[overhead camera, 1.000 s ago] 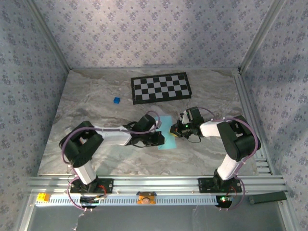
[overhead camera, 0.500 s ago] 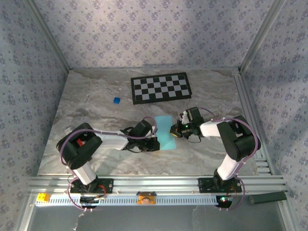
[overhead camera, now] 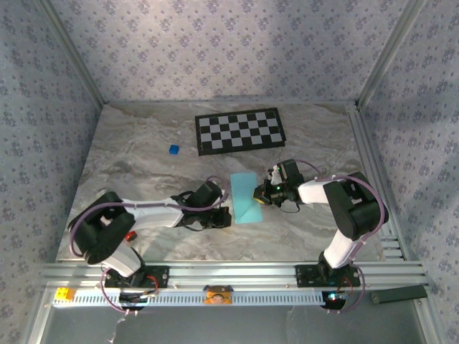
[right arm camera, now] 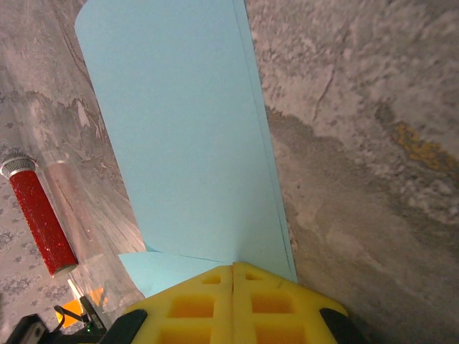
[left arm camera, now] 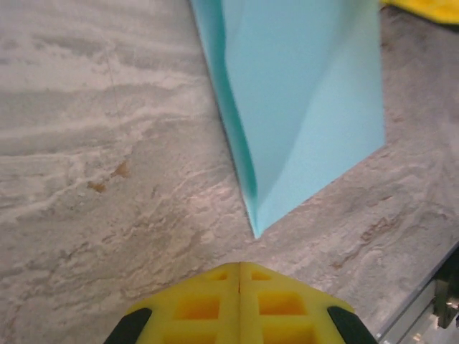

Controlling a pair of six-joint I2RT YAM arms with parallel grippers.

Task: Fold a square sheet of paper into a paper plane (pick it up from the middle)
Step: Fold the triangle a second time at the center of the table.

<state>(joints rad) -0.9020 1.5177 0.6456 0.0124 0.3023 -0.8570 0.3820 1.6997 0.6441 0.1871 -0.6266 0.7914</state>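
Left gripper (overhead camera: 224, 216) has drawn back off the paper (overhead camera: 245, 201), jaws shut.

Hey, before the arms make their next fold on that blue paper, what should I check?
1. Right gripper shut on the square sheet of paper: ok.
2. Left gripper shut, apart from the paper's corner: ok.
3. Sheet folded over along a crease: ok.
4. Layers' edges matching: cannot tell.
5. Blue cube and checkerboard away from the sheet: ok.
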